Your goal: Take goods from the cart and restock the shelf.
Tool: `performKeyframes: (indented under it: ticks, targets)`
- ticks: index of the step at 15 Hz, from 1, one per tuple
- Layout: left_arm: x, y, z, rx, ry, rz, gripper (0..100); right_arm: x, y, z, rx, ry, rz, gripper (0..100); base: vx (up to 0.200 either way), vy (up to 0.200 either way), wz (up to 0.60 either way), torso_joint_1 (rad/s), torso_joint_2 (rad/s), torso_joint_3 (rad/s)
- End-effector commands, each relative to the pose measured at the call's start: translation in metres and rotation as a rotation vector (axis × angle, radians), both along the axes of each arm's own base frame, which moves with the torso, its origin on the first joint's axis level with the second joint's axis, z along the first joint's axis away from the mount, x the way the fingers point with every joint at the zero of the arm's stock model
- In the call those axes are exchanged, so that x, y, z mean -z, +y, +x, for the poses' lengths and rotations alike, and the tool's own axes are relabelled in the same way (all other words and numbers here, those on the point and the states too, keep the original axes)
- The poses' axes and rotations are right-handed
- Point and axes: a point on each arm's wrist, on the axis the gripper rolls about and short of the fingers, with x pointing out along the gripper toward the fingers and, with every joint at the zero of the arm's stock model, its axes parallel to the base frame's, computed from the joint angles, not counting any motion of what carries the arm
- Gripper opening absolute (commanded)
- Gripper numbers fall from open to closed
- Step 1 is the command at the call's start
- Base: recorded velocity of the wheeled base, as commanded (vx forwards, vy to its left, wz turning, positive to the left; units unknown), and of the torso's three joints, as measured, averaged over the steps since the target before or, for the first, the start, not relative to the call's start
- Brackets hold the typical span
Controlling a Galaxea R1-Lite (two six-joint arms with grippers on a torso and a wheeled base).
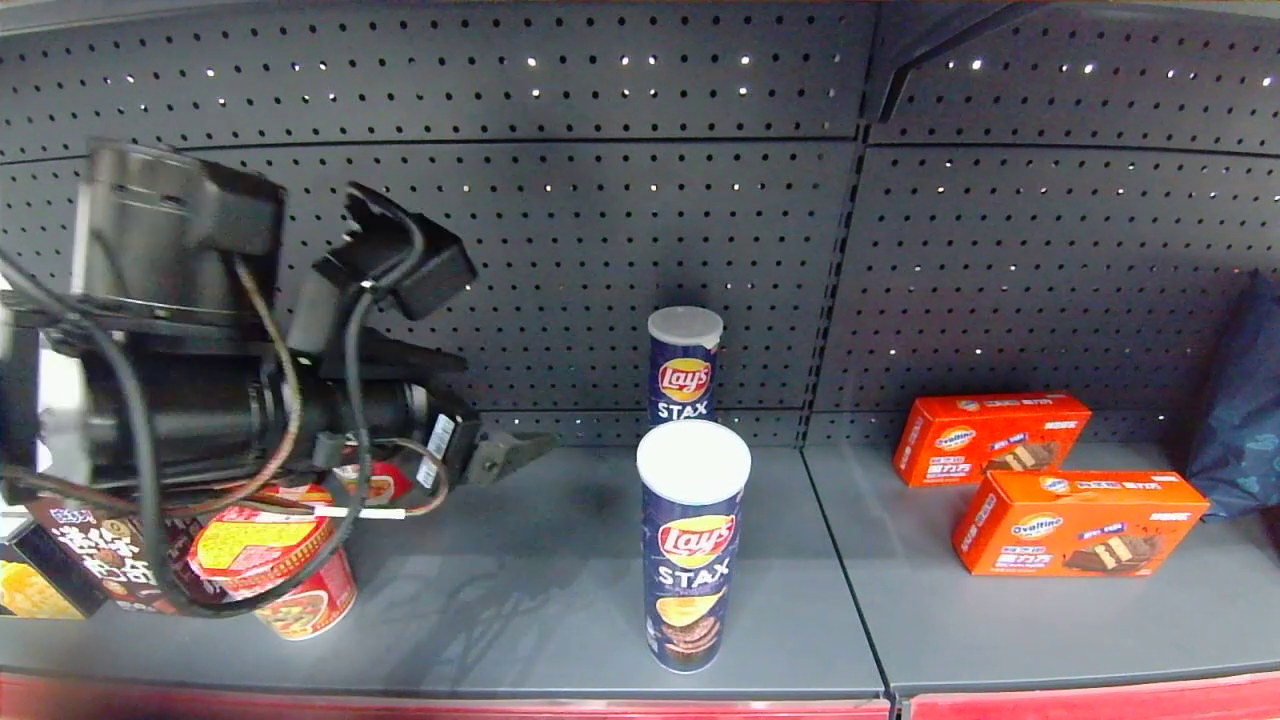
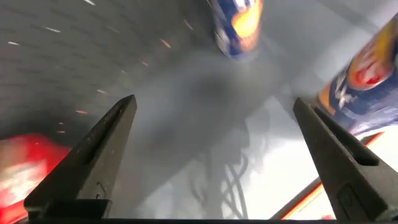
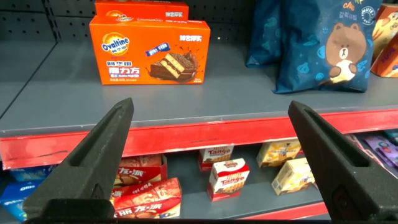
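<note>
In the head view the left arm sits on the 9 o'clock side, above the grey shelf [image 1: 500, 600]. Its left claw [image 2: 214, 102] is spread wide with nothing between its fingers and points toward 3 o'clock just over the shelf floor. Beneath the arm, at 8 o'clock, a dark snack box [image 1: 95, 560] sits at the edge. Just to its 3 o'clock a red cup of noodles [image 1: 300, 590] stands upright, partly hidden by the arm's cables. Near the middle of the shelf the front chip can [image 1: 692, 545] stands upright close to the front edge. The rear chip can [image 1: 684, 365] stands upright at its 12 o'clock, near the perforated back panel [image 1: 600, 200], and the two cans are apart. The left claw's tip lies toward 9 o'clock of the cans, clear of both. On the next shelf section, at 3 o'clock of the cans, the rear orange box [image 1: 990, 437] stands on its long edge. The front orange box [image 1: 1078, 522] stands on its long edge at its 5 o'clock, close by; whether they touch I cannot tell. A dark blue bag [image 1: 1245, 400] leans at the far 3 o'clock edge. The right claw [image 3: 210, 104] is likewise released and empty, out in front of the shelf's red front lip [image 3: 186, 140], with small boxes [image 3: 227, 177] on a lower shelf beneath.
</note>
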Motion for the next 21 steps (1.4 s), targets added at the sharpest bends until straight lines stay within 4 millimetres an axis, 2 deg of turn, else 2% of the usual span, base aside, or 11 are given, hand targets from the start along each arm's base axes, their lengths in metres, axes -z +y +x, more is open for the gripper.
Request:
performKeyframes:
  ticks: [1, 2, 3, 4, 7, 9, 12, 15, 16, 19, 21]
  targets:
    - [-0.043, 0.036, -0.064, -0.091, -0.19, -0.086, 100, 0.0, 0.0, 0.0, -0.001, 0.001, 0.0, 100, 0.0, 0.0, 0.0, 0.0, 0.0, 0.0]
    - [-0.045, 0.041, -0.075, -0.11, -0.209, -0.104, 100, 0.0, 0.0, 0.0, -0.001, 0.001, 0.0, 100, 0.0, 0.0, 0.0, 0.0, 0.0, 0.0]
    - [-0.053, 0.058, -0.107, -0.163, -0.279, -0.16, 100, 0.0, 0.0, 0.0, -0.001, 0.0, 0.001, 100, 0.0, 0.0, 0.0, 0.0, 0.0, 0.0]
    - [-0.056, 0.069, -0.128, -0.196, -0.325, -0.195, 100, 0.0, 0.0, 0.0, -0.001, 0.0, 0.001, 100, 0.0, 0.0, 0.0, 0.0, 0.0, 0.0]
    - [-0.043, 0.101, -0.185, -0.307, -0.443, -0.247, 100, 0.0, 0.0, 0.0, -0.001, 0.001, 0.0, 100, 0.0, 0.0, 0.0, 0.0, 0.0, 0.0]
    - [-0.026, 0.116, -0.219, -0.391, -0.521, -0.261, 100, 0.0, 0.0, 0.0, -0.001, 0.001, 0.0, 100, 0.0, 0.0, 0.0, 0.0, 0.0, 0.0]
    - [0.011, 0.123, -0.256, -0.525, -0.591, -0.251, 100, 0.0, 0.0, 0.0, -0.001, 0.0, 0.001, 100, 0.0, 0.0, 0.0, 0.0, 0.0, 0.0]
    - [0.059, 0.125, -0.293, -0.588, -0.56, -0.243, 100, 0.0, 0.0, 0.0, 0.001, 0.001, 0.0, 100, 0.0, 0.0, 0.0, 0.0, 0.0, 0.0]
    - [0.073, 0.125, -0.299, -0.596, -0.536, -0.254, 100, 0.0, 0.0, 0.0, 0.001, 0.0, 0.003, 100, 0.0, 0.0, 0.0, 0.0, 0.0, 0.0]
    - [0.077, 0.124, -0.292, -0.595, -0.535, -0.299, 100, 0.0, 0.0, 0.0, 0.001, 0.001, 0.0, 100, 0.0, 0.0, 0.0, 0.0, 0.0, 0.0]
    - [0.096, 0.123, -0.274, -0.594, -0.572, -0.339, 100, 0.0, 0.0, 0.0, 0.001, -0.001, 0.006, 100, 0.0, 0.0, 0.0, 0.0, 0.0, 0.0]
